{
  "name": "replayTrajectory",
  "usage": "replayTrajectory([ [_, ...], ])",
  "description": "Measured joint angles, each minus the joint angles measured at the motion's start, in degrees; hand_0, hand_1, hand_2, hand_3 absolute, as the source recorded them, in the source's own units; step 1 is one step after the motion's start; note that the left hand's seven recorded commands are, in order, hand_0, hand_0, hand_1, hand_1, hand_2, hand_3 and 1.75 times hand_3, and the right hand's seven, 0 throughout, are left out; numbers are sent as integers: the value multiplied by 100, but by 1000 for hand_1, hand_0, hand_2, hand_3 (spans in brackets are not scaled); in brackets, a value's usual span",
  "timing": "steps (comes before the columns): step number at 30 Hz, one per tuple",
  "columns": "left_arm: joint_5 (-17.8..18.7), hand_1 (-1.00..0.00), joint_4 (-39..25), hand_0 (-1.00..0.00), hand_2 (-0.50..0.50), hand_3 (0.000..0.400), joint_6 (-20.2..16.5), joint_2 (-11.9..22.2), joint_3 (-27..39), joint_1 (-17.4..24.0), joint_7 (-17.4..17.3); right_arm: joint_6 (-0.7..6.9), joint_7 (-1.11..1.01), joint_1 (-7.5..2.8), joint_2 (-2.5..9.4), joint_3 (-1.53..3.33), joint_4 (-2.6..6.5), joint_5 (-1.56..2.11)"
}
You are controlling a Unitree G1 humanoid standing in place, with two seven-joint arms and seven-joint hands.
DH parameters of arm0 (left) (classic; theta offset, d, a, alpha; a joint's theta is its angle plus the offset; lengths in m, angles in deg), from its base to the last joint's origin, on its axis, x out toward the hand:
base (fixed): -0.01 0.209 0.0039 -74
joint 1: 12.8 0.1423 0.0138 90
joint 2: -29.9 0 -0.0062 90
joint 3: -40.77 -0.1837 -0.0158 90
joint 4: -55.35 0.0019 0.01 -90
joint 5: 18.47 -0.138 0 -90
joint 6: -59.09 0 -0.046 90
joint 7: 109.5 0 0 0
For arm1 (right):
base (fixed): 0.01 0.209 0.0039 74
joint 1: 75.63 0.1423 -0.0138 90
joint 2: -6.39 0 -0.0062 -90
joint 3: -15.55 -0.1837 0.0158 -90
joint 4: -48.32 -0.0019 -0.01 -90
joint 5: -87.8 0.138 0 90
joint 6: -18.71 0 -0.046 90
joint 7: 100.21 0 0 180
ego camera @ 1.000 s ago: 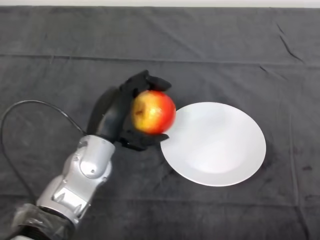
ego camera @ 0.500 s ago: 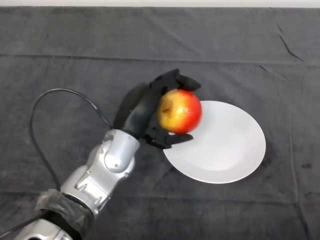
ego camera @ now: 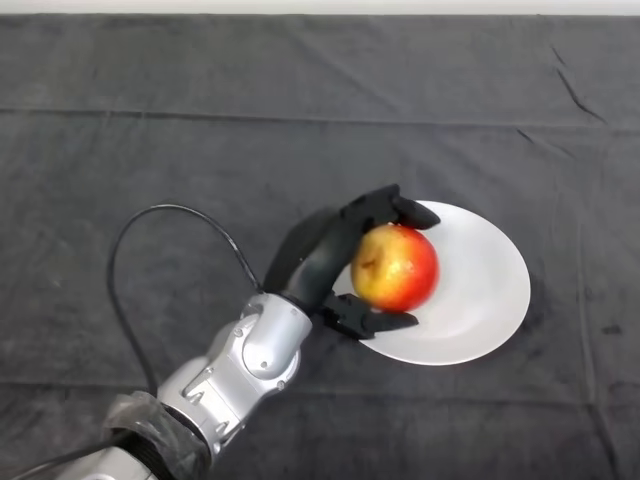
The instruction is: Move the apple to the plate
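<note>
A red and yellow apple (ego camera: pixel 396 268) is held in my left hand (ego camera: pixel 320 255), whose black fingers curl over its top and whose thumb wraps under it. The apple sits over the left part of the white plate (ego camera: pixel 480 290), which lies right of the table's middle. I cannot tell whether the apple touches the plate or hangs just above it. The hand covers the plate's left rim. My silver-grey arm reaches in from the lower left.
A dark cloth (ego camera: pixel 300 120) with a few creases covers the whole table. A pale strip of the table's far edge shows along the top of the view.
My hand has carried the apple to the right and toward me, from beside the plate's left rim to over the plate's left part. The plate has stayed put.
</note>
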Motion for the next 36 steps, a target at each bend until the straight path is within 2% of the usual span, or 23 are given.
replayTrajectory([
  [3, 84, -1000, 5, -1000, 0, 400, 32, -2, -60, -26, 0, 0, 0, 0, 0, 0, 0, 0],
  [4, 107, -757, 7, -1000, -122, 400, 34, -6, -71, -27, 0, 0, 0, 0, 0, 0, 0, 0],
  [6, 155, -612, 14, -1000, -194, 400, 36, -8, -72, -28, 0, 0, 0, 0, 0, 0, 0, 0],
  [7, 169, -467, 27, -1000, -267, 400, 40, -8, -73, -33, 0, 0, 0, 0, 0, 0, 0, 0],
  [8, 185, -369, 58, -1000, -316, 400, 42, -7, -87, -51, 0, 0, 0, 0, 0, 0, 0, 0],
  [9, 194, -196, 121, -1000, -402, 400, 45, -6, -131, -90, 0, 0, 0, 0, 0, 0, 0, 0],
  [11, 206, 0, 184, -1000, -500, 400, 45, 4, -228, -149, 0, 0, 0, 0, 0, 0, 0, 0],
  [14, 273, 0, 184, -1000, -500, 400, 45, -3, -274, -165, 0, 0, 0, 0, 0, 0, 0, 0],
  [15, 279, 0, 184, -973, -486, 389, 45, -3, -279, -165, 0, 0, 0, 0, 0, 0, 0, 0],
  [18, 318, 0, 184, -686, -343, 275, 45, -2, -288, -166, 0, 0, 0, 0, 0, 0, 0, 0],
  [20, 355, 0, 184, -322, -161, 129, 45, -1, -296, -167, 0, 0, 0, 0, 0, 0, 0, 0],
  [21, 383, 0, 184, -216, -108, 86, 45, -1, -297, -167, -1, 0, 0, 0, 0, 0, 0, 0],
  [22, 390, 0, 184, 0, 0, 0, 45, -1, -297, -167, -1, 0, 0, 0, 0, 0, 0, 0],
  [36, 528, 0, 183, 0, 0, 0, 46, 131, -276, -191, -121, 0, -1, 0, 0, 0, 0, 0],
])
